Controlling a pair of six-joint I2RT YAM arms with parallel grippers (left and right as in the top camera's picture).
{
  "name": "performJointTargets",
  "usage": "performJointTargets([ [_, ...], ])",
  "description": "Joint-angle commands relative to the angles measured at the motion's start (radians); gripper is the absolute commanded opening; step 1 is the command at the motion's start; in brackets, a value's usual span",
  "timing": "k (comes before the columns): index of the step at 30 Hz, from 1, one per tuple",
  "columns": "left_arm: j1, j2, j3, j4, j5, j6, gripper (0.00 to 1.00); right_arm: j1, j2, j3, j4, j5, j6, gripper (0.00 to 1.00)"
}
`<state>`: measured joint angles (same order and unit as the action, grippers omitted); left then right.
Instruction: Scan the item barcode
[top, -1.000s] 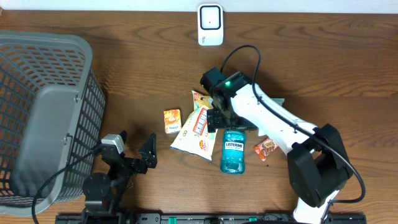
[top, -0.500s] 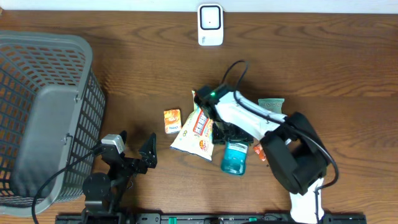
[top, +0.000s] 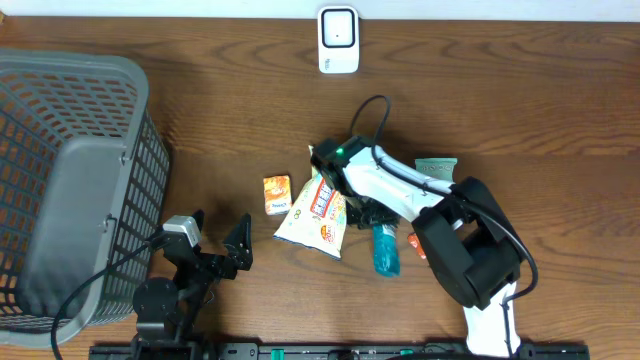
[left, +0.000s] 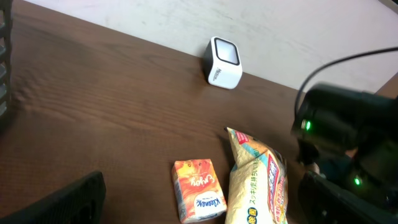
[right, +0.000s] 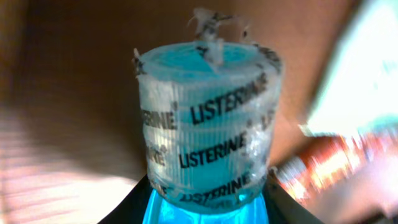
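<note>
Lying on the counter (top: 520, 110) just right of the snack bag (top: 318, 215), the blue mouthwash bottle (top: 385, 250) has its cap end under the right arm. The right hand (right: 205, 208) has its two fingers pressed on both sides of the bottle, just under the wrapped cap. The left hand (top: 212, 243) is wide and holds nothing, near the grey basket (top: 150, 170). The white scanner (top: 338, 40) stands at the far edge, well apart from the bottle.
</note>
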<state>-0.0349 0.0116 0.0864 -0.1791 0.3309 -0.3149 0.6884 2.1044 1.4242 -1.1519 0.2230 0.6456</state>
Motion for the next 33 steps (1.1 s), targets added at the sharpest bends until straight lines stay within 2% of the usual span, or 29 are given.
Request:
performJointTargets([
  [1, -0.002, 0.001, -0.013, -0.007, -0.006, -0.005, 0.98, -0.013, 0.089, -0.011, 0.087, -0.252, -0.275, 0.23],
  [7, -0.002, 0.001, -0.013, -0.007, -0.006, -0.005, 0.98, -0.035, 0.084, 0.072, 0.071, -0.341, -0.594, 0.23],
  [9, -0.002, 0.001, -0.013, -0.007, -0.006, -0.005, 0.98, -0.037, 0.084, 0.077, 0.071, -0.341, -0.696, 0.27],
  [10, -0.002, 0.001, -0.013, -0.007, -0.006, -0.005, 0.98, -0.039, 0.084, 0.077, 0.07, -0.341, -0.745, 0.32],
  [13, -0.002, 0.001, -0.013, -0.007, -0.006, -0.005, 0.98, -0.041, 0.084, 0.077, 0.058, -0.332, -0.818, 0.41],
  [15, -0.002, 0.001, -0.013, -0.007, -0.006, -0.005, 0.98, -0.04, 0.084, 0.077, 0.06, -0.316, -0.827, 0.48],
  [17, -0.002, 0.001, -0.013, -0.007, -0.006, -0.005, 0.98, -0.04, 0.084, 0.077, 0.063, -0.291, -0.826, 0.47],
  [20, -0.002, 0.001, -0.013, -0.007, -0.006, -0.005, 0.98, -0.041, 0.084, 0.077, 0.063, -0.272, -0.815, 0.37],
  [25, -0.002, 0.001, -0.013, -0.007, -0.006, -0.005, 0.98, -0.042, 0.084, 0.079, 0.056, -0.237, -0.814, 0.35],
  [30, -0.002, 0.001, -0.013, -0.007, -0.006, -0.005, 0.98, -0.047, 0.084, 0.094, 0.035, -0.241, -0.788, 0.27],
  [31, -0.002, 0.001, -0.013, -0.007, -0.006, -0.005, 0.98, -0.05, 0.084, 0.099, 0.028, -0.24, -0.788, 0.29],
  [32, -0.002, 0.001, -0.013, -0.007, -0.006, -0.005, 0.98, -0.053, 0.084, 0.106, 0.019, -0.241, -0.788, 0.36],
  [33, -0.002, 0.001, -0.013, -0.007, -0.006, -0.005, 0.98, -0.053, 0.084, 0.115, 0.01, -0.241, -0.788, 0.49],
])
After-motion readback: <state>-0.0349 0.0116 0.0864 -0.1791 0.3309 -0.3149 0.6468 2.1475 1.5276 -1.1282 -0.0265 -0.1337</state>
